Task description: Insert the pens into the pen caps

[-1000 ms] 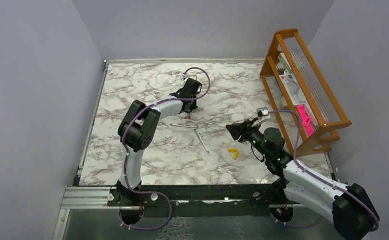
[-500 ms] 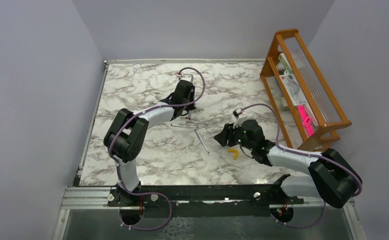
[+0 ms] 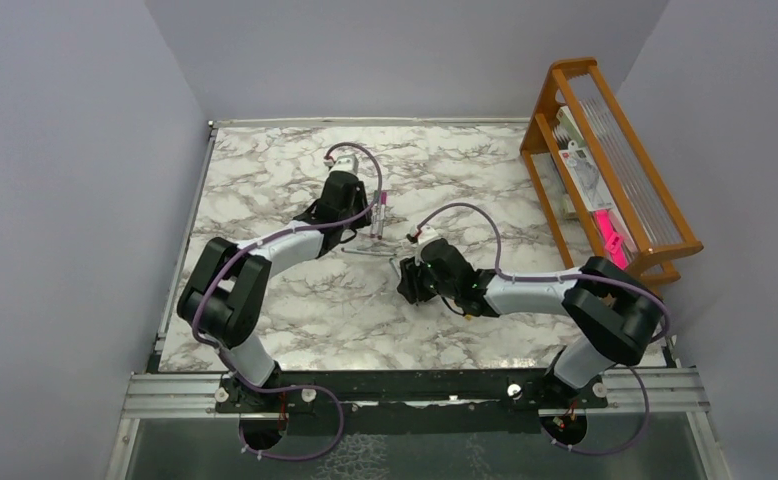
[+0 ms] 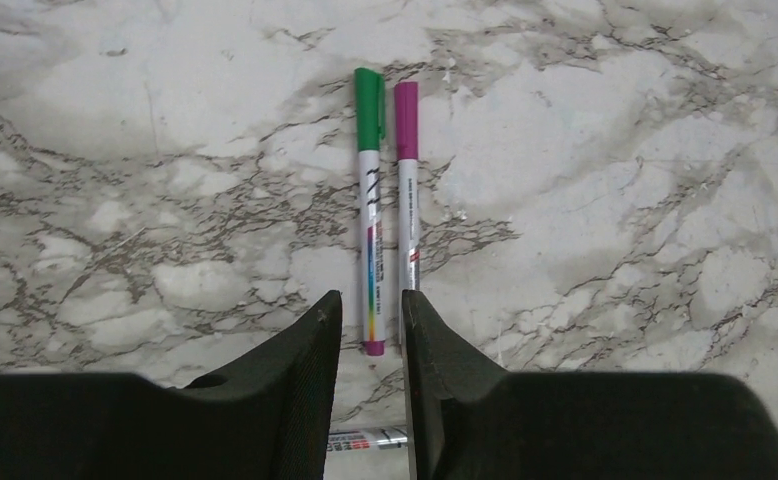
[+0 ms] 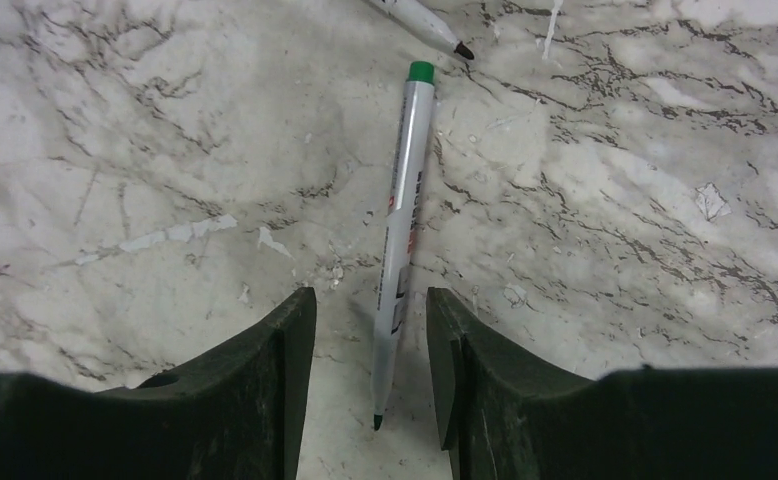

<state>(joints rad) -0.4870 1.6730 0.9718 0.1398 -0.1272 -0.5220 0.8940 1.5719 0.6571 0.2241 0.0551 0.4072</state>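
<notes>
Close-up only, unclear from above: left gripper (image 4: 370, 297) slightly parted, empty, over near ends of green-capped pen (image 4: 370, 200) and magenta-capped pen (image 4: 407, 190); right gripper (image 5: 370, 297) open, straddling uncapped pen (image 5: 403, 220).

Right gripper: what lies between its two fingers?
An uncapped pen lies on the table inside the open right gripper, tip toward the camera; the right wrist view shows it.

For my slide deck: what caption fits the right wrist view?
Right gripper open over an uncapped pen lying on the marble table.
</notes>
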